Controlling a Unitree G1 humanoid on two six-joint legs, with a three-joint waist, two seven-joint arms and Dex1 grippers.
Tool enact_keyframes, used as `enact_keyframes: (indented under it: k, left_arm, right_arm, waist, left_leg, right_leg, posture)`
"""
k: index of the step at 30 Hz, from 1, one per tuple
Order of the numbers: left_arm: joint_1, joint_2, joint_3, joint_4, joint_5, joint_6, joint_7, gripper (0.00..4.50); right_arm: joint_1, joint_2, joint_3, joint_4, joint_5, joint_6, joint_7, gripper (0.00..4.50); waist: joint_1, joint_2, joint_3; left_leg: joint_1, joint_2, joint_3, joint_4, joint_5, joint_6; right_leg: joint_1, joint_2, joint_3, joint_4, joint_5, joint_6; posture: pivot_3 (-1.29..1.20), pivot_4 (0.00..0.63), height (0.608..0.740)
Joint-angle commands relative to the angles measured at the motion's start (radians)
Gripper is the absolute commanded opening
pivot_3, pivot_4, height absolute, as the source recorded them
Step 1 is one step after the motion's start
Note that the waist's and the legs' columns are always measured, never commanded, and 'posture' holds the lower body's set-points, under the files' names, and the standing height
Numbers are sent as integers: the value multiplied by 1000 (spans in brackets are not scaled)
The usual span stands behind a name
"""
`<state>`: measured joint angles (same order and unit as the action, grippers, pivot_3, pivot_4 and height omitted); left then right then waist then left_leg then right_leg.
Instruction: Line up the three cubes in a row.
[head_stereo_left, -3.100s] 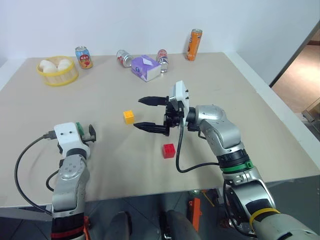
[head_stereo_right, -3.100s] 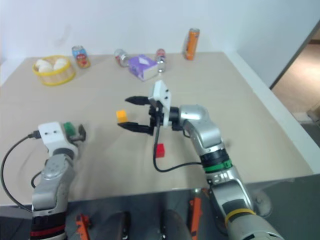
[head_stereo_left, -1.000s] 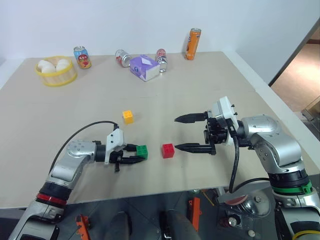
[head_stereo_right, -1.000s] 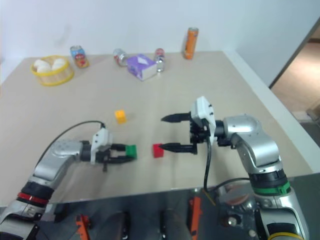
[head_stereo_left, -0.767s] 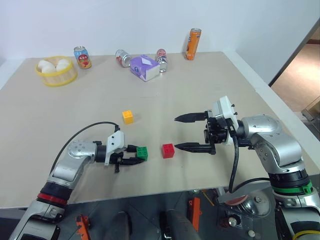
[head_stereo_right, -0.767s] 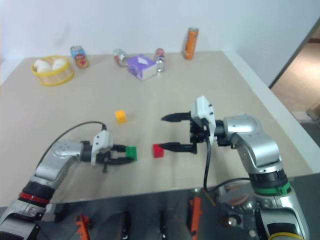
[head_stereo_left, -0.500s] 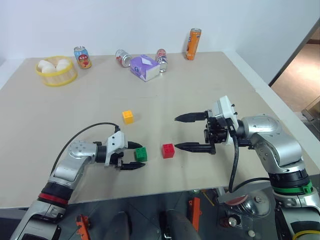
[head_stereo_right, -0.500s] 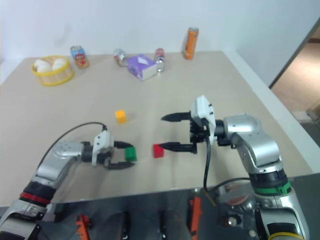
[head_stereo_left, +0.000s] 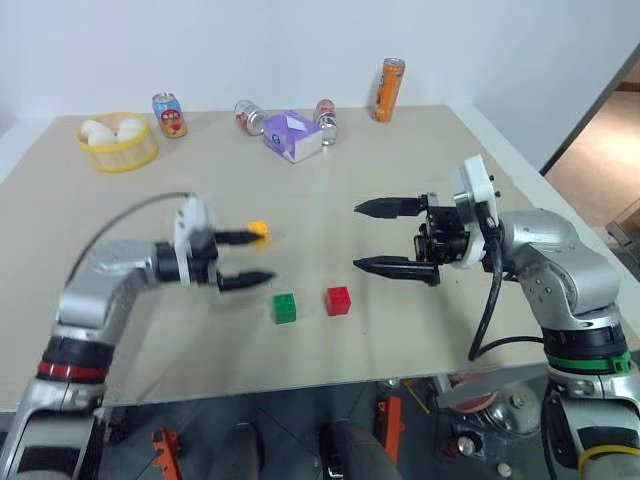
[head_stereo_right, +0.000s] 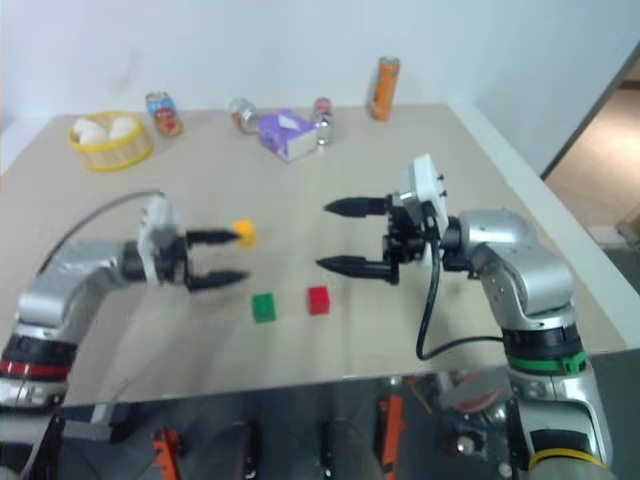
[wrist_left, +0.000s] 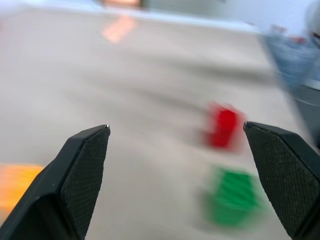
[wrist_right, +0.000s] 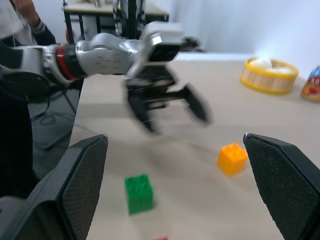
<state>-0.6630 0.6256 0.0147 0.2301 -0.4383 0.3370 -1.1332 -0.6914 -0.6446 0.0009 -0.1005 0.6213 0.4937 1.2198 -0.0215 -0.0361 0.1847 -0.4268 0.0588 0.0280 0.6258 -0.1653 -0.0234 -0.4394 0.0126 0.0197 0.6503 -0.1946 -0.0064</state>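
On the table (head_stereo_left: 420, 180), the left gripper (head_stereo_left: 246, 259) has left the green cube (head_stereo_left: 284, 307).

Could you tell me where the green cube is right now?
In the left eye view, the green cube sits near the table's front edge, just left of the red cube.

Head cameras look down over the table (head_stereo_left: 420, 150); low wrist cameras face each other, sharing the green cube (wrist_right: 139, 193).

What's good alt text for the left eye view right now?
Green cube and red cube sit side by side on a tan table; the orange cube lies apart, farther back. The open left gripper and open right gripper hover above, empty.
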Motion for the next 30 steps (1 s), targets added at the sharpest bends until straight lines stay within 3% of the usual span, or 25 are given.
enact_keyframes:
  k: [1,11,20,25,29,30]
  left_arm:
    - [-86,-30,-15,235,100,-147,16,4427]
    - [-351,-121,-62,800,268,-414,-68,4427]
    - [-429,-164,-87,1000,401,-489,-32,4427]
    - [-430,-175,-75,1027,433,-499,-11,3016]
    - [-433,-178,-65,1036,442,-499,2,1464]
    - [-433,-178,-63,1037,444,-499,5,1307]
  right_arm:
    - [-49,19,7,68,-35,-51,11,4500]
    - [-111,54,27,184,-107,-135,33,4500]
    - [-84,51,8,133,-106,-125,-1,4500]
    - [-63,43,-5,101,-97,-111,-23,4500]
    - [-53,39,-9,87,-93,-103,-30,4500]
    - [-53,38,-9,86,-93,-102,-31,4500]
  waist:
    - [0,0,0]
    - [0,0,0]
    - [-1,0,0]
    - [-1,0,0]
    - [0,0,0]
    - [0,0,0]
  left_leg:
    - [0,0,1,0,0,0]
    - [-7,-1,0,0,-2,2]
    - [-7,-1,0,1,-2,3]
    - [-7,-1,0,1,-2,3]
    - [-7,-1,0,2,-2,3]
    - [-7,-1,0,2,-2,3]
  right_leg:
    - [0,0,1,0,0,0]
    - [-5,0,0,0,1,6]
    - [-5,0,0,1,1,6]
    - [-5,0,0,1,2,6]
    - [-5,0,0,1,2,6]
    - [-5,0,0,1,2,6]
  posture:
    - [0,150,740]
    - [0,150,740]
    - [0,150,740]
    - [0,150,740]
    - [0,150,740]
    - [0,150,740]
